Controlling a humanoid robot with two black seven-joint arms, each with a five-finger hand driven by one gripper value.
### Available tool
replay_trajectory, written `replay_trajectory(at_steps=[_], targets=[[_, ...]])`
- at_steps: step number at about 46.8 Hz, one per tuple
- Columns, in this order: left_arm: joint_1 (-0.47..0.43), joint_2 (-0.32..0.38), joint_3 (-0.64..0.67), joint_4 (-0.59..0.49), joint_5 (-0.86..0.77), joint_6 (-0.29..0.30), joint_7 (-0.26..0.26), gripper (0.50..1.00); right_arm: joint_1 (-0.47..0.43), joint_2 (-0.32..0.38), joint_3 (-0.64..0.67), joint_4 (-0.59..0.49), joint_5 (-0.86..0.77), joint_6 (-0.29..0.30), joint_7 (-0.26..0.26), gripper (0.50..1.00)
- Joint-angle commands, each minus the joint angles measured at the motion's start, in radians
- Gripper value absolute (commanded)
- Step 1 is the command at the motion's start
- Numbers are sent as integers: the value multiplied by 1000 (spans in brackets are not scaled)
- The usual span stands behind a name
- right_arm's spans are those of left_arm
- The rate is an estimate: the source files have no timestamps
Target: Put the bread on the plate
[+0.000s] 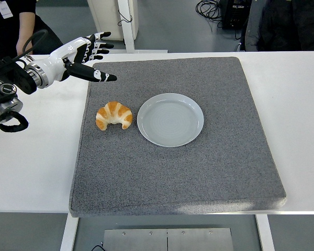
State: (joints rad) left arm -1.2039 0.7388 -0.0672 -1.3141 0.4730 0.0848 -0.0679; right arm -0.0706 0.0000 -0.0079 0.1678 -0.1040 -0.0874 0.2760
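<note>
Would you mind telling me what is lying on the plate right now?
Nothing shows on the grey plate; its whole surface is bare. The croissant lies on the grey mat just left of it. What is beneath the plate is covered.
</note>
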Motion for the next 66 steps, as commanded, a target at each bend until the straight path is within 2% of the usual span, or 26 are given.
replay_trajectory(at_steps=[1,10,24,31,38,49,66], targets=[[-43,8,58,-4,3,-31,39,945,0,0,0,-1,0,0,0,1000],[-115,27,173,-7,88,-54,46,945,0,0,0,-2,0,0,0,1000],[-100,31,198,-7,279,-77,42,946,3,0,0,-2,0,0,0,1000],[-77,24,198,-7,297,-73,34,945,5,0,0,-2,0,0,0,1000],[-37,10,191,-4,311,-43,25,945,5,0,0,-2,0,0,0,1000],[49,-71,185,29,383,93,-49,945,5,0,0,-2,0,0,0,1000],[64,-107,188,91,386,115,-56,940,2,0,0,-2,0,0,0,1000]])
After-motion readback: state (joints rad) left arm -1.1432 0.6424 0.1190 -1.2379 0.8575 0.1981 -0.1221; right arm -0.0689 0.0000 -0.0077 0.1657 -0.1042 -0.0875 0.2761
